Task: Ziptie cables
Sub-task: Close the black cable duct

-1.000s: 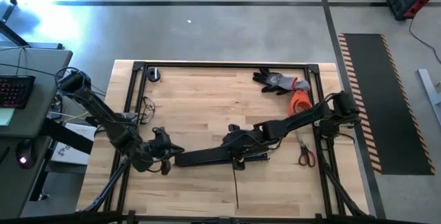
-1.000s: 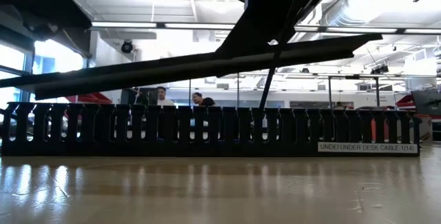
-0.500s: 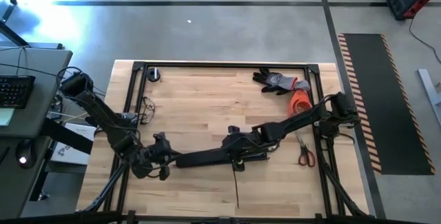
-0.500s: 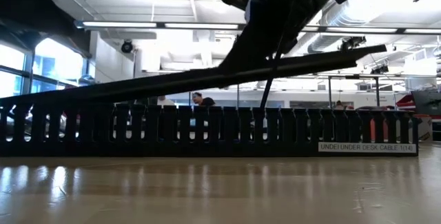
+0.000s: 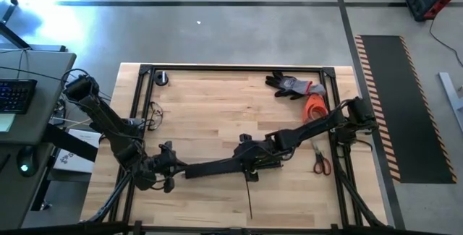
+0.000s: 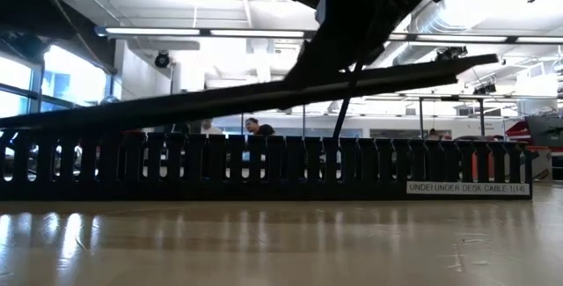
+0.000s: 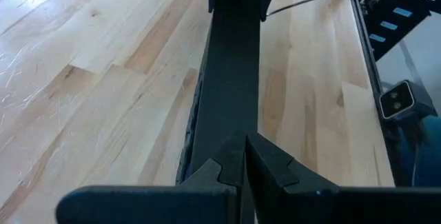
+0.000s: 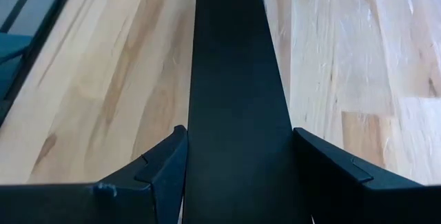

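Note:
A long flat black cover strip [image 5: 217, 167] slants above the black slotted channel [image 6: 264, 167], its left end low and its right end [image 6: 471, 60] raised. My left gripper [image 5: 179, 169] is shut, over the strip's left end. My right gripper [image 5: 244, 163] grips the strip farther right. The ziptie [image 5: 249, 191], a thin dark strip, runs from below the right gripper toward the near edge; whether it is held I cannot tell. The cables [image 5: 154, 115] lie as a loose tangle by the left frame rail. My left gripper sets its shut fingertips [image 7: 234, 156] on the cover strip's top face [image 7: 231, 107], near its left end, slanting down from the table's left. The strip passes under the fingers and runs away along them; whether any of it is pinched, I cannot tell. My right gripper holds the cover strip by its two long edges [image 8: 194, 134], one finger [image 8: 162, 165] on each side, across its width. The fingers slant down from the table's right and lie along the strip. The strip is tilted, with its right end clear of the channel.
Gloves [image 5: 293, 84], an orange object [image 5: 315, 105] and scissors [image 5: 322, 161] lie at the right. A small round black object [image 5: 160, 78] sits at the far left corner. Black frame rails [image 5: 137, 112] border the table. People [image 6: 253, 127] stand in the room behind.
My left gripper has gone toward the table's near edge and slightly down. The cover strip's left end has sunk close to the channel's top and swung nearer, while its right end stays raised in the still right gripper.

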You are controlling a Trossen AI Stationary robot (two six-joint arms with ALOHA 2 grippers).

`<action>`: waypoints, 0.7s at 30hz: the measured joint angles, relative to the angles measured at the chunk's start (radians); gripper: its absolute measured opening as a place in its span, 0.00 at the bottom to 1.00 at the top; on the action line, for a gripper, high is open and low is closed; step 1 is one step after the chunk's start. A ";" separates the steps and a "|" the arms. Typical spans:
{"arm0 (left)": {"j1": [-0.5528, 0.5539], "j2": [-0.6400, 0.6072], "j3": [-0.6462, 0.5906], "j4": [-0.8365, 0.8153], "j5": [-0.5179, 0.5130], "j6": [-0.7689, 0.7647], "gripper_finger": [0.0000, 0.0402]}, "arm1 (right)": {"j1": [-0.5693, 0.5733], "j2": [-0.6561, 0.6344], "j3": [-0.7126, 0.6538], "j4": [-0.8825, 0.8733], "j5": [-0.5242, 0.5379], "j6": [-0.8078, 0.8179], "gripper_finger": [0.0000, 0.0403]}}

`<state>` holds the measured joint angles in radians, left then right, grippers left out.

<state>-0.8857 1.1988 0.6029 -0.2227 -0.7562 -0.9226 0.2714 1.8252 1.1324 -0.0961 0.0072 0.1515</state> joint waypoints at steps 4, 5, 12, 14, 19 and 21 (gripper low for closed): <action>-0.002 0.006 0.000 -0.034 0.005 -0.016 0.00 | 0.000 0.000 0.000 -0.023 0.004 0.002 0.52; -0.002 0.011 0.000 -0.042 0.005 -0.018 0.00 | 0.000 -0.001 0.000 -0.025 0.004 0.003 0.52; -0.001 0.060 0.000 -0.042 0.006 -0.027 0.00 | 0.013 -0.001 0.000 0.025 0.021 -0.043 0.52; -0.001 0.061 0.000 -0.042 0.003 -0.027 0.00 | 0.017 -0.001 0.000 0.036 0.040 -0.047 0.52; -0.001 0.060 0.000 -0.041 0.004 -0.027 0.00 | 0.018 -0.001 0.000 0.002 0.068 -0.027 0.52; -0.001 0.060 0.000 -0.041 0.004 -0.028 0.00 | 0.018 -0.001 0.000 -0.010 0.070 -0.019 0.52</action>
<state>-0.8864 1.2587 0.6025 -0.2642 -0.7525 -0.9508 0.2890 1.8240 1.1324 -0.1061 0.0770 0.1321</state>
